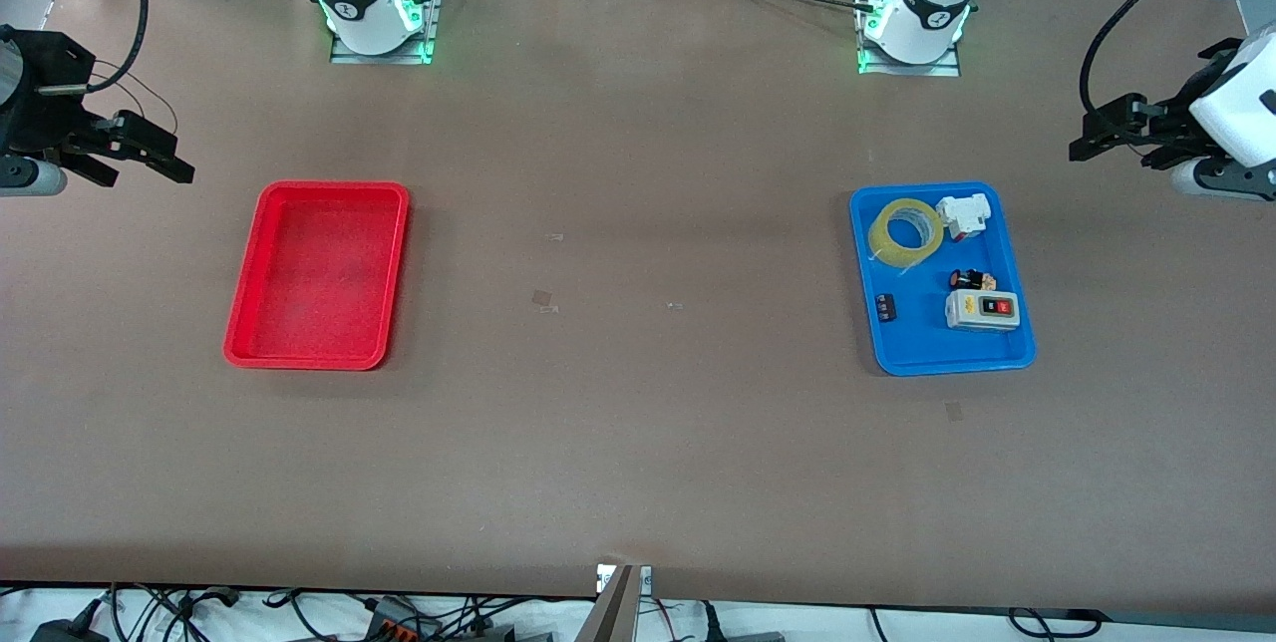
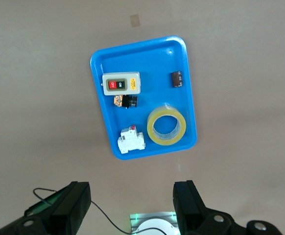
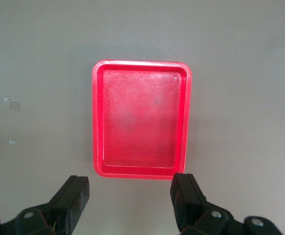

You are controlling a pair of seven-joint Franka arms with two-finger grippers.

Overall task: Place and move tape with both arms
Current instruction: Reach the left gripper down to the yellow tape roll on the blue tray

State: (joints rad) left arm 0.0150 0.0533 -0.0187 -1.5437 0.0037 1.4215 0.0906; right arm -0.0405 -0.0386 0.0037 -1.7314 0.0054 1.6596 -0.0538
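The tape (image 1: pixel 905 231), a yellowish translucent ring, lies flat in the blue tray (image 1: pixel 1009 355) at the corner nearest the right arm's base. It also shows in the left wrist view (image 2: pixel 166 126) inside the blue tray (image 2: pixel 143 50). My left gripper (image 1: pixel 1099 136) hangs open and empty high over the table at the left arm's end, apart from the tray; its fingers (image 2: pixel 187 201) stand wide. My right gripper (image 1: pixel 140 160) hangs open and empty at the right arm's end, beside the empty red tray (image 1: pixel 249 348). Its fingers (image 3: pixel 186 198) are beside the red tray (image 3: pixel 97 122).
In the blue tray lie a grey switch box with red and black buttons (image 1: pixel 982 309), a white breaker (image 1: pixel 965 215), a small black-and-orange part (image 1: pixel 972 279) and a small dark block (image 1: pixel 886 307). Bits of tape stick to the brown table (image 1: pixel 543 299) between the trays.
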